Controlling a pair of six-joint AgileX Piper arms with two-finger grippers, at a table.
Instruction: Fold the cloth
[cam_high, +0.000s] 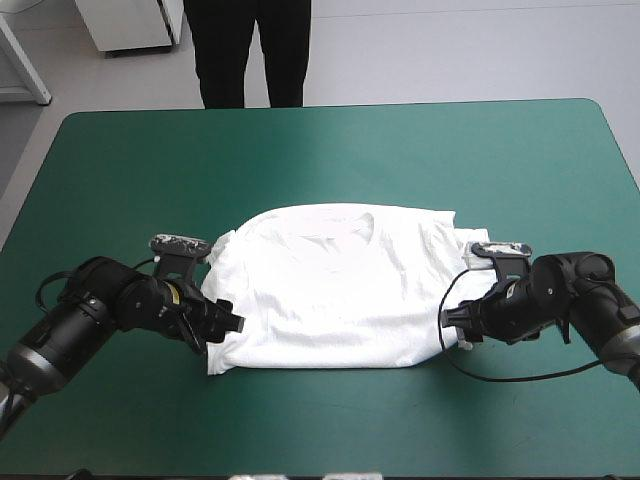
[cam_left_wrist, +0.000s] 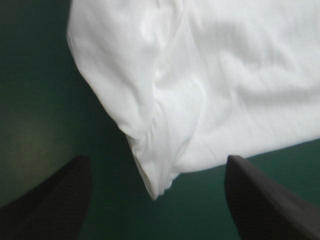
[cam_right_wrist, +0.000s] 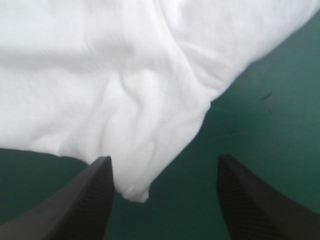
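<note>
On the near half of the teal-green table cover (cam_high: 330, 150), centred left to right: white short-sleeved fabric T-shirt (cam_high: 335, 290), lying flat. The outline is a wide, rough rectangle, rounded at the far corners and straighter along the near hem. The neckline is visible close to its far edge. Shallow wrinkles run across the surface, and there is a small bunched fold at the far left corner. All of it is on the table, nothing lifted.

Left gripper with two broad black fin-shaped fingers (cam_high: 225, 322): raised above the shirt's near left corner, pointing in toward the cloth. Fingers are spread wide. In the left wrist view a pointed, doubled-over corner of the shirt hangs into the gap between them, with bare cover on both sides of it, so neither finger touches it. It grips nothing.

Right gripper, same black fin fingers (cam_high: 452, 320): raised above the shirt's near right corner, mirrored, pointing in. Fingers are also spread wide. In the right wrist view the shirt's corner tip comes down just beside one finger; I can't tell if it touches. The other finger is well clear, over bare cover. No cloth is pinched here either.

Both arms hover well above the table surface, one on each side of the shirt, and the shirt spans the gap between them.
</note>
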